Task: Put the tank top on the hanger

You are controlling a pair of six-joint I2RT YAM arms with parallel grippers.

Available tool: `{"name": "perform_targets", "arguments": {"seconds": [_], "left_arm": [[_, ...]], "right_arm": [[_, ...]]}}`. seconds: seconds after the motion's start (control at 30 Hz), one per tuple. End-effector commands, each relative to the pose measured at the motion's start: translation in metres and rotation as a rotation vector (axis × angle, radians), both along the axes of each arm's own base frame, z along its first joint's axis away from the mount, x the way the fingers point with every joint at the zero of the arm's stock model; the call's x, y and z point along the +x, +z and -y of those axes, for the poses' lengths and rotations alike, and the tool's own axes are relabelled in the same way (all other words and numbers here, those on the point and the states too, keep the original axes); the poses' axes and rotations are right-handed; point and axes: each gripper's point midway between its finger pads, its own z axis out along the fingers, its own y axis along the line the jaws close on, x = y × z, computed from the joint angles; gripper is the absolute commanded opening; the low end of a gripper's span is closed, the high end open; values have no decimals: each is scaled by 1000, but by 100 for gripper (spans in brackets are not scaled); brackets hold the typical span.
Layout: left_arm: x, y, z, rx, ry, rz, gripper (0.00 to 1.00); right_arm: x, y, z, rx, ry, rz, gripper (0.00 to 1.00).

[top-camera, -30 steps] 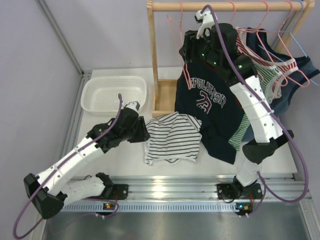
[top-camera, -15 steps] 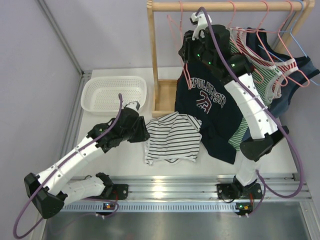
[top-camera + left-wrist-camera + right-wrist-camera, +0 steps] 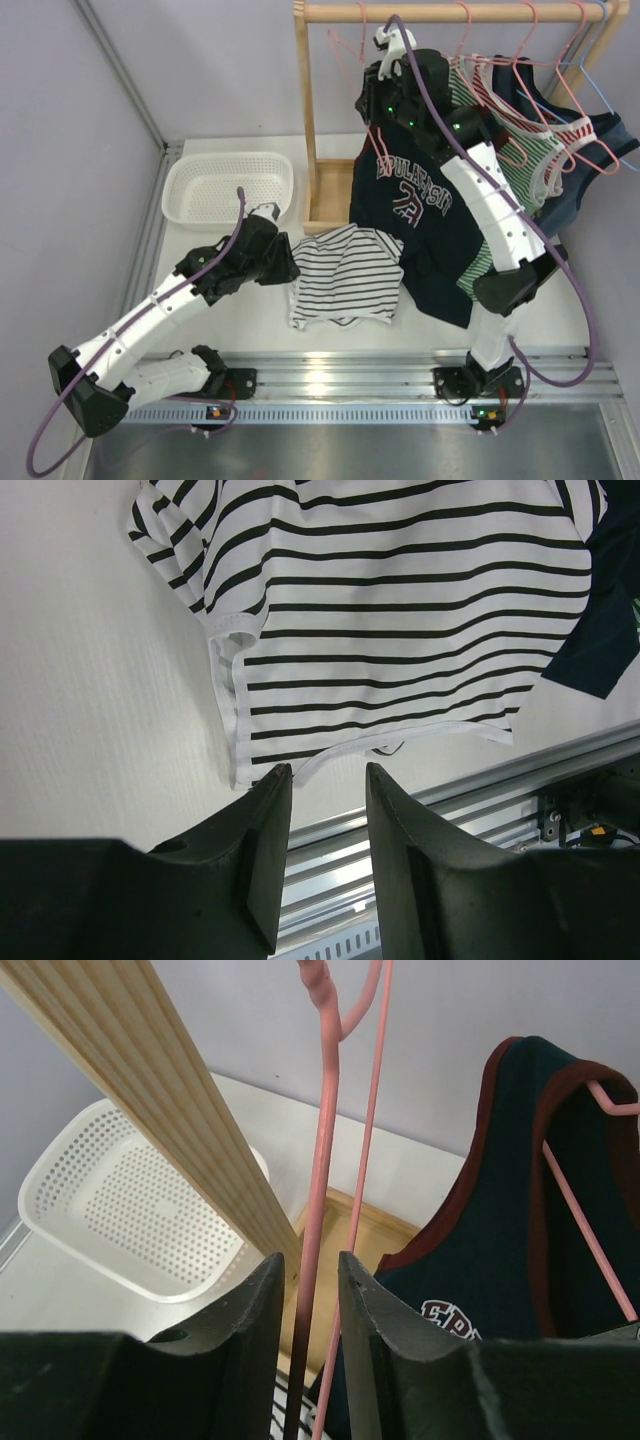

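Left gripper: I am hovering my left gripper (image 3: 327, 772) above the table by the left side of the tank top (image 3: 400, 610). Its jaws are standing a moderate way apart and are gripping nothing.
Right gripper: I am reaching my right gripper (image 3: 312, 1260) up beside the wooden rail (image 3: 150, 1090). Its jaws are narrowly parted, and a shoulder wire of the hanger (image 3: 318, 1160) is running between them. A sliver of gap is showing on each side of the wire, so I am not clamping it.
Tank top: it is lying slightly rumpled on the table (image 3: 240, 305), towards the near edge and between my two arms. Its right edge is meeting the navy top (image 3: 420, 210).
Hanger: pink and thin, it is hanging by its hook from the left part of the wooden rail, just left of the navy top.
Navy top: lettered and maroon-trimmed, it is hanging from the wooden rail with its hem reaching down towards the table.
Basket (image 3: 228, 185): white and perforated, it is sitting at the far left of the table, apart from the tank top.
Near edge: a metal track (image 3: 480, 780) is running along it, just beyond the tank top's hem.
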Motion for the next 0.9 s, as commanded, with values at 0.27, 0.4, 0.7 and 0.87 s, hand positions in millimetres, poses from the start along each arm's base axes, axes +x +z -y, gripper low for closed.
{"name": "perform_targets", "arguments": {"seconds": [0.27, 0.4, 0.7, 0.87], "left_arm": [[8, 5, 6, -13, -8, 34, 41], [8, 5, 7, -15, -9, 32, 41], [9, 4, 8, -13, -12, 32, 41], [8, 4, 8, -18, -11, 28, 41]], "right_arm": [[-7, 29, 5, -2, -41, 79, 22], [-9, 34, 8, -5, -50, 93, 20], [-8, 51, 15, 1, -80, 141, 0], [-13, 70, 23, 24, -111, 198, 0]]}}
